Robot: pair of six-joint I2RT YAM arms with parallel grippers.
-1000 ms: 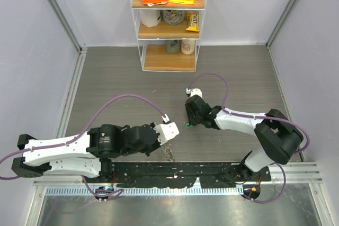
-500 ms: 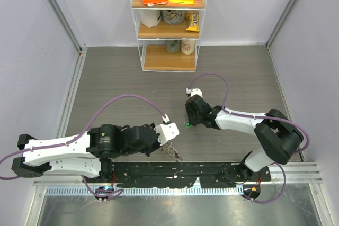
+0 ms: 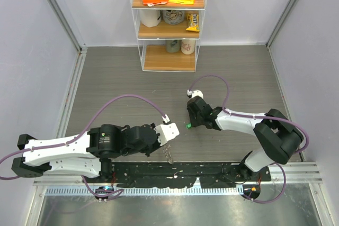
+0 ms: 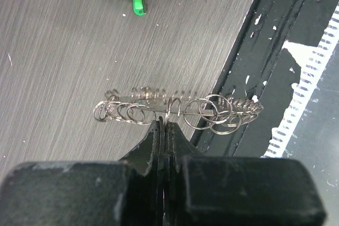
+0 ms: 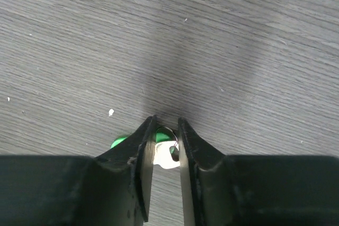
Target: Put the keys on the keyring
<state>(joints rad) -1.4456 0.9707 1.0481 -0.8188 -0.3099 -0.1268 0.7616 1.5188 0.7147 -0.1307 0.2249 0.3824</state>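
Edgewise, the keyring [image 4: 175,110], a silvery band crowded with small wire loops, is pinched by the tightly closed left gripper [image 4: 163,126] above the table's [image 3: 116,78] near edge. Toward the middle, a green-headed key [image 4: 138,5] is straddled by the right gripper's [image 5: 165,121] narrowly parted jaws; whether it is pinched cannot be told.

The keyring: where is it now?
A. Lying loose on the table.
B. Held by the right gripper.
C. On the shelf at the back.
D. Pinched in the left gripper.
D: in the left wrist view the left gripper is shut on the keyring, which spreads out sideways at its fingertips.
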